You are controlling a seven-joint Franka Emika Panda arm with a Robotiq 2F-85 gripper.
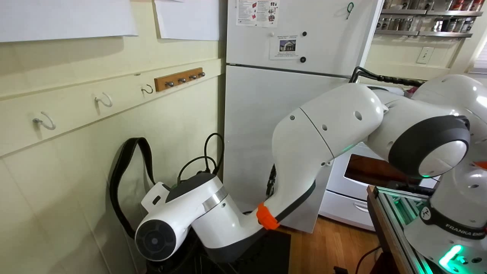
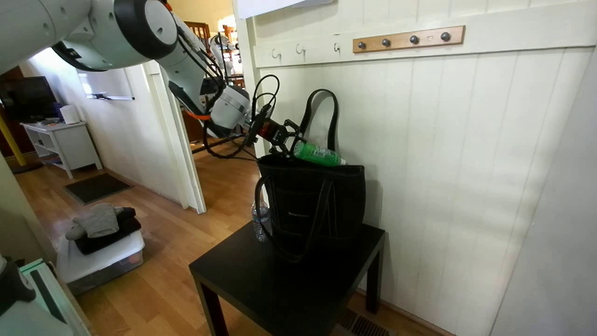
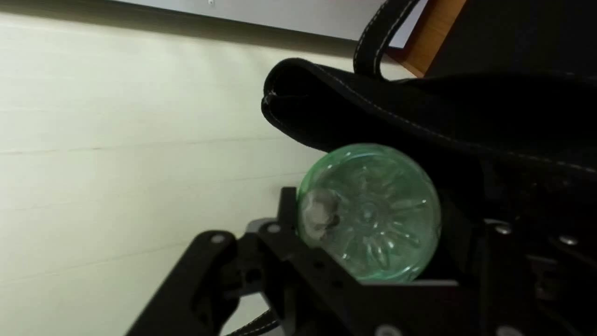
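In an exterior view, the gripper (image 2: 295, 143) holds one green plastic bottle (image 2: 318, 154) by its base end; it lies nearly level, its cap (image 2: 343, 161) slightly lower, at the open top of one black tote bag (image 2: 298, 200) standing on a dark surface (image 2: 261, 284). One clear bottle (image 2: 259, 219) stands beside the bag. The green bottle is probably light, springy under a squeeze, smooth enough to slip and hard to break; a hold nearer mid-body would likely balance better. In the wrist view, the two fingers (image 3: 288, 207) stand partway apart with the round base between them; how full it is, I cannot tell. In an exterior view, the arm (image 1: 304, 137) hides the gripper, and three hooks (image 1: 104, 103), two white and one dark, precede one wooden rack (image 1: 177, 77) with four knobs.
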